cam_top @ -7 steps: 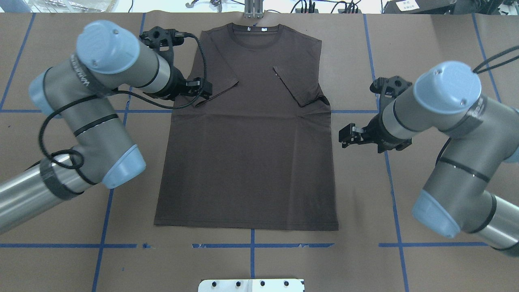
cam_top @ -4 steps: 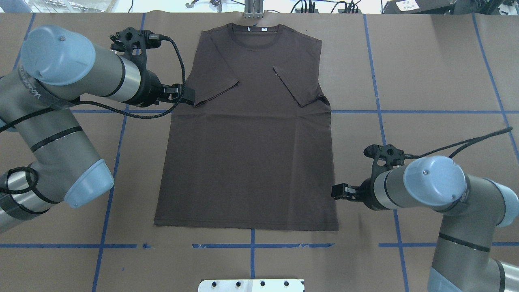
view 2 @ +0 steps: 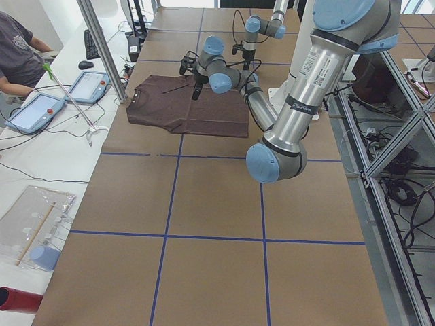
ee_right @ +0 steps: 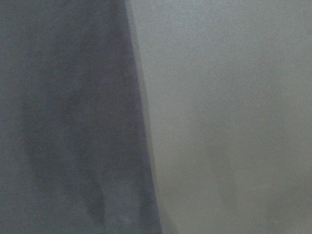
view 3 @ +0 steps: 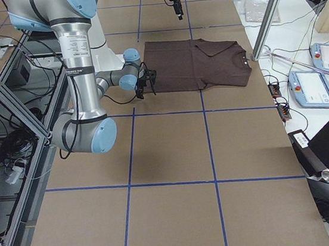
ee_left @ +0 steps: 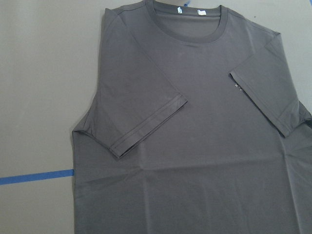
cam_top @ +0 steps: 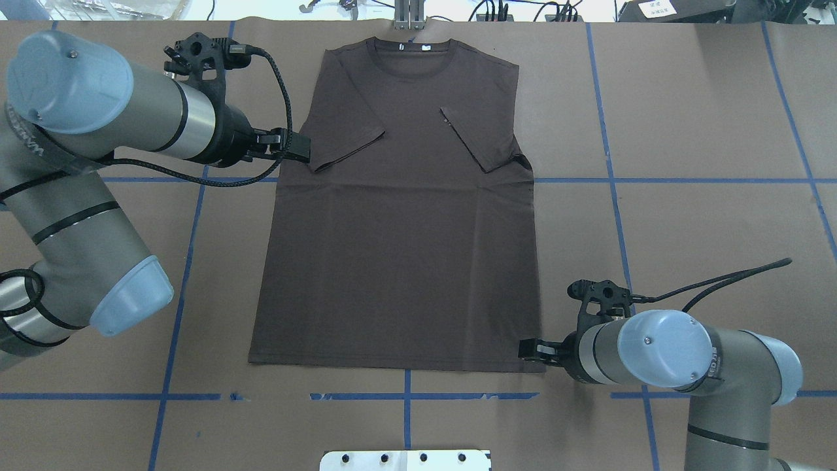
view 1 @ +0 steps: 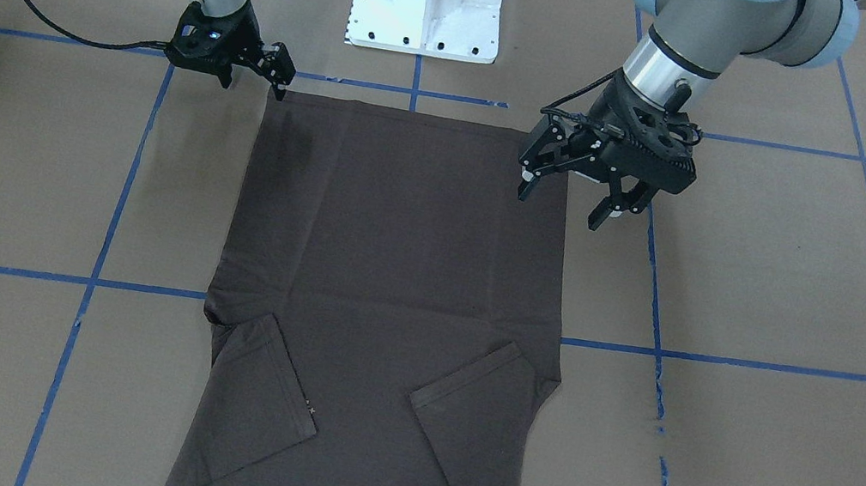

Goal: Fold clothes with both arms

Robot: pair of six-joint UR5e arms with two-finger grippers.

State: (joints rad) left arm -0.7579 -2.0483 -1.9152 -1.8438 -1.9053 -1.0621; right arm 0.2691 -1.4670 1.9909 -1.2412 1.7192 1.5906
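Pre-grasp: left claw (view 1: 563, 203) wide, high beside shirt (view 1: 394, 272); right claw (view 1: 279, 75) at hem corner, opening wide; next you need both pinching cloth.

The dark grey-brown T-shirt (cam_top: 399, 216) is lying flat and front up on the bench (cam_top: 686, 131), collar far, hem near, both short sleeves folded in over the chest. The left arm (cam_top: 98, 131) is reaching in by the left sleeve, the left gripper (view 1: 558, 211) hanging raised, jaws spread. The right arm (cam_top: 667, 356) is crouching low, the right gripper (cam_top: 526, 350) sitting at the near right hem corner, jaws wide open.
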